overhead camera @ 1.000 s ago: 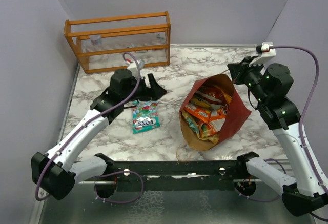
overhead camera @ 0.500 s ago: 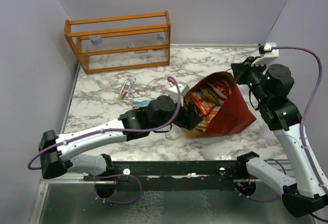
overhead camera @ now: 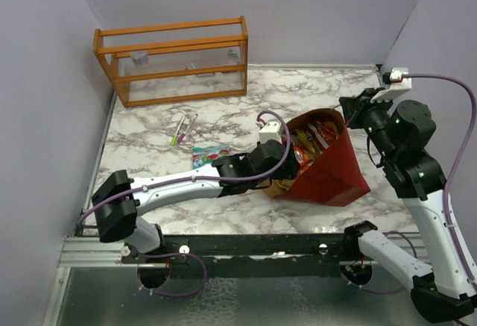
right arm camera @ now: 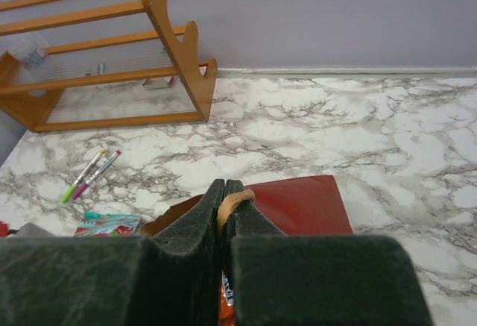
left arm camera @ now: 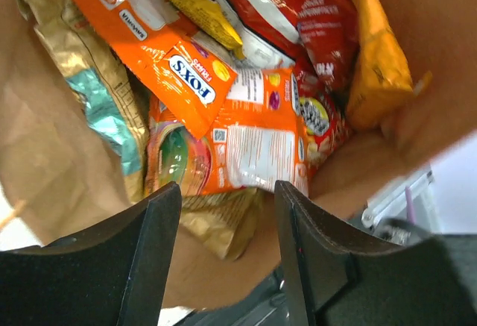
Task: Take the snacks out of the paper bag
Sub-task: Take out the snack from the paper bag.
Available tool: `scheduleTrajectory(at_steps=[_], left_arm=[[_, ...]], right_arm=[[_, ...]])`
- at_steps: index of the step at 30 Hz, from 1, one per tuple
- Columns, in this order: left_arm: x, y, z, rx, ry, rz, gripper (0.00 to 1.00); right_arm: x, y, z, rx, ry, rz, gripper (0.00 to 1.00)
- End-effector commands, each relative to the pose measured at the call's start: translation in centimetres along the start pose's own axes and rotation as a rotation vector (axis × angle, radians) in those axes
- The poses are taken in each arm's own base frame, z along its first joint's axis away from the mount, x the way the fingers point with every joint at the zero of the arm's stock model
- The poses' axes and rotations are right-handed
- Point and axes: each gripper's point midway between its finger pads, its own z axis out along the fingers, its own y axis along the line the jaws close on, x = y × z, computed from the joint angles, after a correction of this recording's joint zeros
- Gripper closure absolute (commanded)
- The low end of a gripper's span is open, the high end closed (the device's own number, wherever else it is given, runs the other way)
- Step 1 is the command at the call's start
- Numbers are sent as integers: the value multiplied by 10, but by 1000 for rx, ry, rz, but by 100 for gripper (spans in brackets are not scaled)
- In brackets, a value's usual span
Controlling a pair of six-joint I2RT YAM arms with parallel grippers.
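Inside bag point(overhead camera: 332, 173) mouth, left gripper point(left arm camera: 227, 192): jaws half apart, holding nothing; snacks point(left arm camera: 253, 139) piled just ahead. Behind it on bench point(overhead camera: 149, 132), teal packet point(overhead camera: 211, 153). Over bag rim, right gripper point(right arm camera: 224, 186) pinched tight on handle point(right arm camera: 235, 199).

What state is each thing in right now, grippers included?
paper bag: tilted, mouth open, handle pinched
snacks: piled inside the bag
teal packet: out of the bag, lying flat
left gripper: open, in the bag mouth, holding nothing
right gripper: shut on paper bag
pens: lying loose
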Motion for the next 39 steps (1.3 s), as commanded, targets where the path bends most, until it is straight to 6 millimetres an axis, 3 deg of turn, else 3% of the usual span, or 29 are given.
scheduleTrajectory(at_steps=[1,4,8,15,22,25,30,35,39], left_arm=[[1,-4,30,9,-11,-238,45],[6,-4,47,-1,5,-290,45],[2,10,63,-45,-38,-332,47],[-10,28,64,-64,-87,-361,47],[2,20,74,-43,-35,-417,48],[18,28,85,-68,-7,-443,47],[14,31,98,-83,-38,-433,49],[-12,41,118,-100,-97,-398,65],[-31,31,116,-57,-113,-345,87]], right_arm=[[-70,18,-23,-74,-230,34,98],[-70,18,-26,-79,-234,38,98],[-71,18,-29,-82,-235,39,98],[-67,15,-34,-70,-228,25,98],[-63,17,-34,-81,-225,34,98],[-64,18,-34,-88,-223,33,98],[-67,19,-36,-92,-229,33,98],[-67,21,-39,-102,-222,32,98],[-61,20,-44,-102,-206,19,98]])
